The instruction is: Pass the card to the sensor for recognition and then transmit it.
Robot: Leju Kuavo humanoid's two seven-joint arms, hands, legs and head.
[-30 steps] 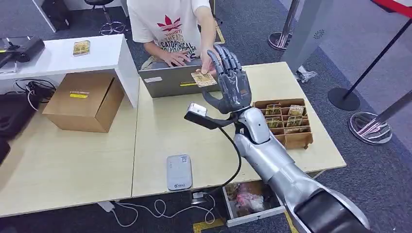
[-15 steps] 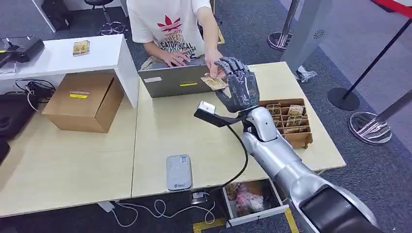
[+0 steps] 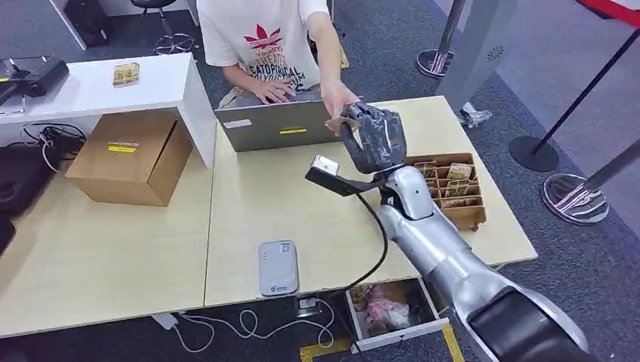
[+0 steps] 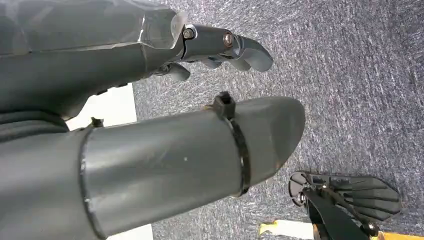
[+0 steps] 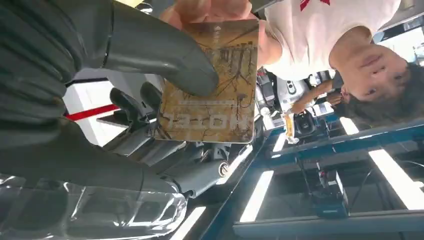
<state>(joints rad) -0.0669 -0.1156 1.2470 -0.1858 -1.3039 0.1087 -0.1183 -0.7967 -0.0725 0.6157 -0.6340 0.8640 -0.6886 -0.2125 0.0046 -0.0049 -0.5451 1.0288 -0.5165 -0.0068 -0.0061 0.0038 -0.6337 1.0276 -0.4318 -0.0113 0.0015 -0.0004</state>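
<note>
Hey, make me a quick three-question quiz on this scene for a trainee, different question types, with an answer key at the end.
1. True or false: the right hand grips the card.
2. Who else touches the card? A) nobody B) the person's hand C) the left hand
3. Fill in: the grey card reader lies on the ____.

Key: 1 true; 2 B; 3 table.

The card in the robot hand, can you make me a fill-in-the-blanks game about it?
1. The right robot hand holds a brown ____.
2. The person's hand touches the card just in front of an open ____.
3. The wooden tray beside the robot's arm holds more ____.
4. The white card reader lies flat on the ____.

Missing words: card; laptop; cards; table
</note>
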